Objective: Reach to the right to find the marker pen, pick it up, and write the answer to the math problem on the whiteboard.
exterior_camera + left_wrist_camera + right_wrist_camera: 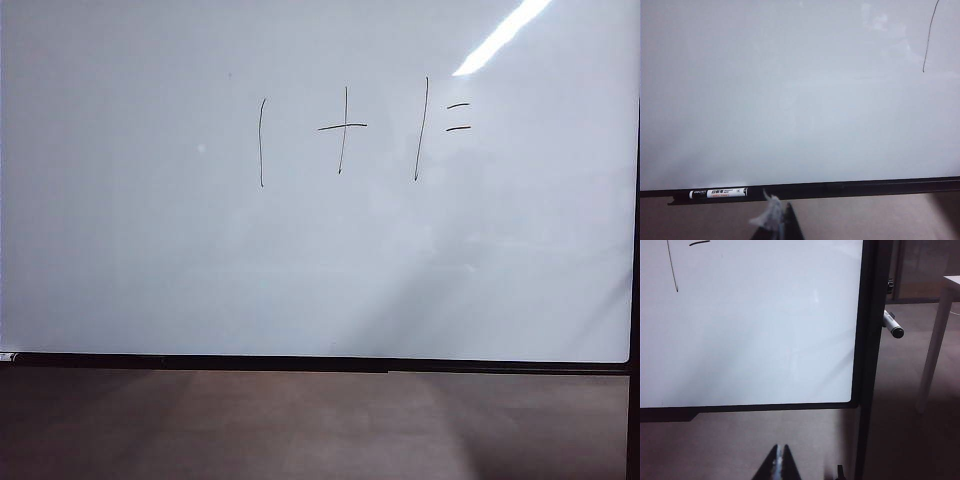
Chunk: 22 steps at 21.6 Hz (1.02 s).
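Whiteboard [150, 260]: large glossy white board, thin black frame along the lower and right edges; fills most of the exterior view, with a bright streak of reflected light near its upper right corner.

Math problem [360, 130]: thin black strokes on the upper middle of the board; a tall vertical line, a cross, a second tall slanted line, then two short dashes. The board to the right of the dashes is bare.

Marker pen [893, 324]: pale barrel with a dark end, sticking out from behind the board's right frame edge, seen in the right wrist view.

Second marker [718, 193]: black with a white label, lying along the lower frame ledge, seen in the left wrist view.

Left gripper [775, 215]: low before the board's lower frame; something pale and crumpled at its tips; closed.

Right gripper [779, 465]: below the board's lower right corner, fingertips pressed together, holding nothing.

Pale table leg [935, 345]: stands right of the board.
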Tool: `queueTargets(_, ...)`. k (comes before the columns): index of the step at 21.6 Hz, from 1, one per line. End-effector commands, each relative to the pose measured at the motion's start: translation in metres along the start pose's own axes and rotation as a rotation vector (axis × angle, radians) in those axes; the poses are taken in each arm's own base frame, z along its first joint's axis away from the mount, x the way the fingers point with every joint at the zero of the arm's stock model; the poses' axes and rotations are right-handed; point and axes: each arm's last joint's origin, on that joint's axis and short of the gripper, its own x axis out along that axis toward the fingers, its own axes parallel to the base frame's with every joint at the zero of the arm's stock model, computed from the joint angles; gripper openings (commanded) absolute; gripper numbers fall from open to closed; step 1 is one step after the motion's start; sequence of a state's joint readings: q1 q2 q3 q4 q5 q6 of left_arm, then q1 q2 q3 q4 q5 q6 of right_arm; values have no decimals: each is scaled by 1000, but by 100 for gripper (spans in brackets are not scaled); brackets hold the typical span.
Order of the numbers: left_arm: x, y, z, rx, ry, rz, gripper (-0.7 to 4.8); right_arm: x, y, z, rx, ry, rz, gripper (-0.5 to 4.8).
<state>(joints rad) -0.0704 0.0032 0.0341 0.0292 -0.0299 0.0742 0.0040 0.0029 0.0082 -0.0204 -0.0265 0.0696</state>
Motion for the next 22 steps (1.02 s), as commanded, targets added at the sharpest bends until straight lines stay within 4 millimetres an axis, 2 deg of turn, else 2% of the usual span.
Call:
queueTargets(1,0,0,1,-3,-9,1,-5,0,0,1,1,-16,-1,-5)
queueTargets(7,0,0,1,-3,-10,-5,-5,0,0,1,1,-16,-1,-4)
queueTargets(10,0,-5,1,-5,-17,-95,-5,0,0,1,1,-15,-2,-4)
queueTargets(18,-11,-46,-9,-16,26,-562,-5,0,0,1,1,-15,-1,-4)
queueTargets(20,-18,-55,-5,-19,20,-680,-5,0,0,1,1,-15,-1,-4)
queueTargets(22,-25,-60,7,-2,72,-797,-5,0,0,1,2,-15,-1,-4)
